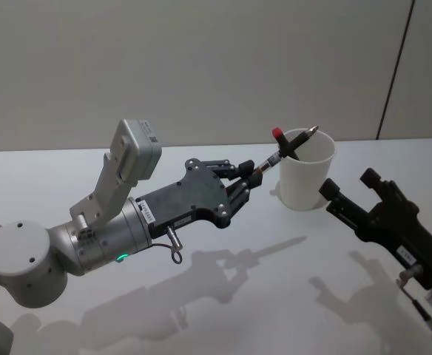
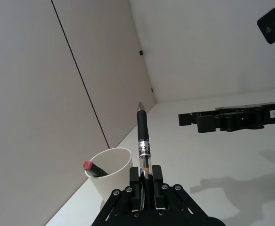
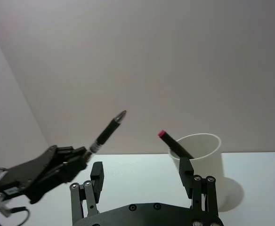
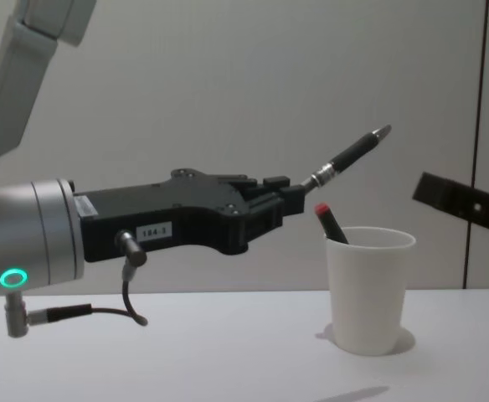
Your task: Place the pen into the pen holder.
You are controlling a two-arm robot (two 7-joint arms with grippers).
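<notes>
One black silver-tipped pen (image 1: 286,149), gripped by the left end effector (image 1: 254,177), juts toward two o'clock in front of the white paper cup (image 1: 309,183). The right end effector (image 1: 350,185) gapes empty at the cup's four o'clock.

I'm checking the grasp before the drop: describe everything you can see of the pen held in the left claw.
The pen is slim, with a clear plastic-looking barrel, a black grip and a silvery pointed tip. The left claw is shut on its rear end; nothing else touches it. It slants upward, tip highest, out in front of the white paper cup, above the rim and not yet inside. The open right claw stands apart.
</notes>
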